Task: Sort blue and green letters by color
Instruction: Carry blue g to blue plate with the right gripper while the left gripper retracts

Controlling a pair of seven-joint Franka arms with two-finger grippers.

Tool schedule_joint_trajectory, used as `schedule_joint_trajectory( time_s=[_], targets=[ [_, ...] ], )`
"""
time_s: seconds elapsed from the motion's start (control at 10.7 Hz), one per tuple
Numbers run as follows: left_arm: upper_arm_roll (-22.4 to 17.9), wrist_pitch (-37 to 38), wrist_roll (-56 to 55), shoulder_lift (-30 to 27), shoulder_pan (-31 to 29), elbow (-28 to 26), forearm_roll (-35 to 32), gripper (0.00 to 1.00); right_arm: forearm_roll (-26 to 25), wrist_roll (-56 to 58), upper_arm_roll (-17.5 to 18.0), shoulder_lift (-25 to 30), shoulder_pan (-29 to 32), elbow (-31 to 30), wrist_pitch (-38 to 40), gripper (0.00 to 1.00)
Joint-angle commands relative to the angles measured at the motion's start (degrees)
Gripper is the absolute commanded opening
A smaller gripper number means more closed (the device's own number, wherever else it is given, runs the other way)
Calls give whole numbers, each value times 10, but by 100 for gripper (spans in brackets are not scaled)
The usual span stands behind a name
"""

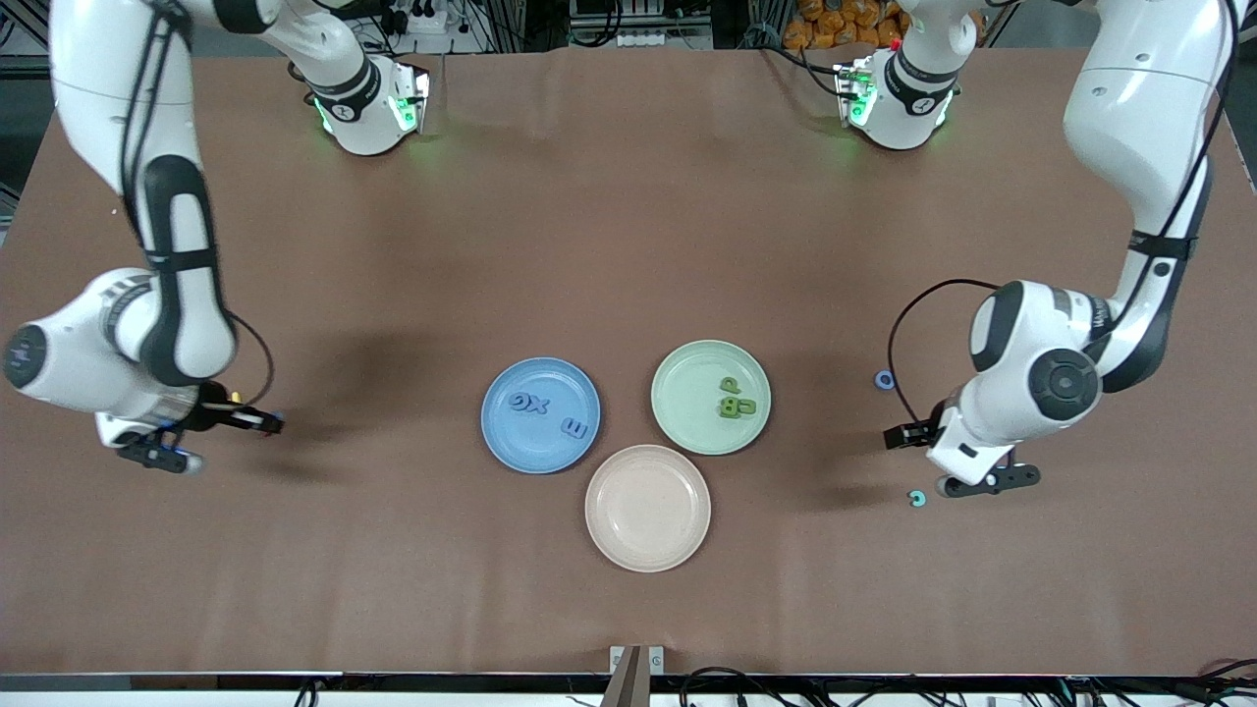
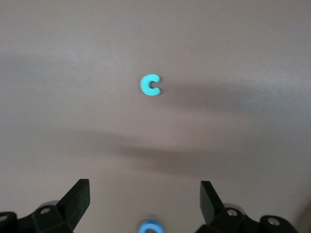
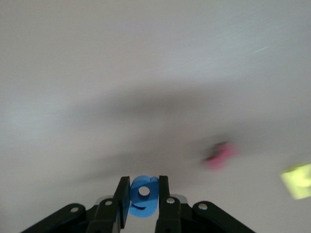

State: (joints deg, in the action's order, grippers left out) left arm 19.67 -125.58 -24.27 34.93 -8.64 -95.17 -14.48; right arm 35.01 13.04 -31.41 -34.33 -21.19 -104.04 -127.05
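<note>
Jaws on the right gripper [image 3: 144,196] are clamped on a blue letter piece [image 3: 144,195], held up over the bare worktop [image 1: 628,245] at the right arm's end. Left gripper [image 2: 145,201] jaws stand wide apart with nothing between them, hanging over the worktop at the left arm's end; a light blue C [image 2: 150,85] lies flat below it, and a blue ring-shaped piece [image 1: 884,380] lies farther from the front camera. Blue plate [image 1: 496,432] carries three blue letters [image 1: 530,403]. Green plate [image 1: 678,378], beside it toward the left arm's end, carries green letters [image 1: 737,400] in a tight cluster. Pink plate [image 1: 648,508], nearest the front camera, sits between the two. Right wrist view also shows a blurred pink piece [image 3: 221,156] and a yellow piece [image 3: 297,180] on the worktop.
</note>
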Motion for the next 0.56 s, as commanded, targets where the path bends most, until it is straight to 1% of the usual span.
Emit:
schedule_joint_trajectory(
  time_s=[0.0, 0.09, 0.19, 0.28, 0.38, 0.47],
  targets=[
    [-20, 9, 92, -78, -23, -56, -9, 100, 6, -210, -2, -1, -117, 3, 10, 0],
    [-34, 9, 107, -102, -23, -74, -7, 100, 11, -306, -1, -1, -152, 5, 8, 0],
    [-48, 9, 106, -128, -18, -94, 0, 100, 12, -385, 16, -3, -168, 13, 5, 0],
    [-59, 9, 105, -157, -16, -115, 1, 100, 12, -448, 47, -5, -168, 23, 2, 0],
    [-68, 10, 101, -184, -9, -135, 13, 100, 12, -508, 72, -6, -169, 33, -1, 0],
    [-83, 22, 101, -206, 2, -142, 31, 100, 12, -552, 91, -6, -169, 41, -5, 0]
  ],
)
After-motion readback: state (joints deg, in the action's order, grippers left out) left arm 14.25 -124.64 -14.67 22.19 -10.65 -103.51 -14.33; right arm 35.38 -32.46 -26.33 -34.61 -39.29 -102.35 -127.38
